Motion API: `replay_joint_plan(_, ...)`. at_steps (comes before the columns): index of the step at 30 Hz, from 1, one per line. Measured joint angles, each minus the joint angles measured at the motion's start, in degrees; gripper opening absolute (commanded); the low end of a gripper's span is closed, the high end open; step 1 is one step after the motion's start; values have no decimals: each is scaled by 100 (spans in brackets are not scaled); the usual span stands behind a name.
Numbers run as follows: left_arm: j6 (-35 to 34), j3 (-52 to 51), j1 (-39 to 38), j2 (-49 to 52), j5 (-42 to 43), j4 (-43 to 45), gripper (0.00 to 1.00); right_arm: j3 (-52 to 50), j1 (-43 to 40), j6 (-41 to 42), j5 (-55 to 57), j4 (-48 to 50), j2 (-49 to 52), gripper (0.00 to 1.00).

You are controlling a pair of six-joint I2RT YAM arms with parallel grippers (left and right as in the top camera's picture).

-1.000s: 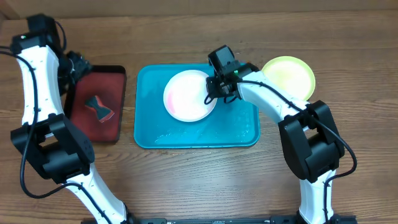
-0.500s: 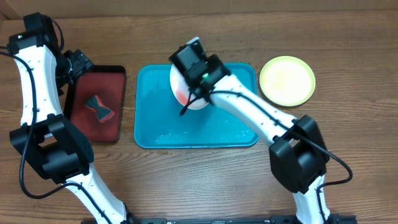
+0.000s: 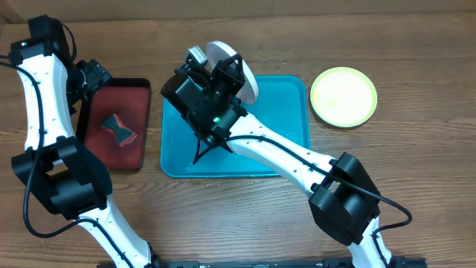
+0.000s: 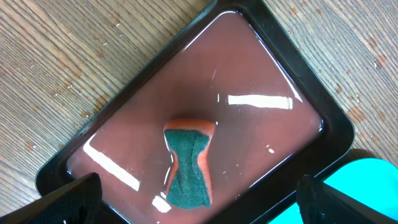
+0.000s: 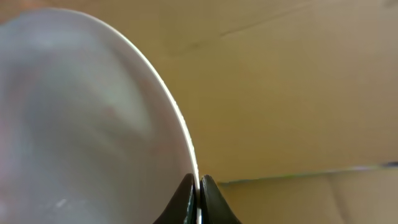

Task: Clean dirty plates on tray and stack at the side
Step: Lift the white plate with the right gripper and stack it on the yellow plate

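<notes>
My right gripper (image 3: 227, 74) is shut on the rim of the white plate (image 3: 249, 83) and holds it on edge, high above the turquoise tray (image 3: 286, 145). In the right wrist view the fingers (image 5: 199, 186) pinch the plate's thin rim, and the plate (image 5: 81, 124) fills the left side. The yellow-green plate (image 3: 343, 97) lies on the wood table to the right of the tray. The mint-blue plate is out of view. My left gripper (image 3: 93, 78) is open and empty over the dark-red tray; its fingers (image 4: 199, 206) hang apart above a sponge.
The dark-red tray with a black rim (image 3: 143, 130) lies left of the turquoise tray and shows in the left wrist view (image 4: 261, 81). A green-and-orange sponge (image 4: 189, 165) lies in it (image 3: 117, 128). The turquoise tray floor looks wet.
My right arm has lifted the white plate off the turquoise tray, carried it left and upward, and tipped it on edge. The left arm has not moved.
</notes>
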Motion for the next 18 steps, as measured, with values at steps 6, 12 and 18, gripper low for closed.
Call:
replay_joint_plan(6,0,0,0,0,0,2,100,2,26,-890,509,616,0,4)
replay_joint_plan(12,0,0,0,0,0,2,100,2,15,-796,577,610,0,4)
replay_joint_plan(18,0,0,0,2,0,2,100,52,-203,894,-485,-1064,0,4)
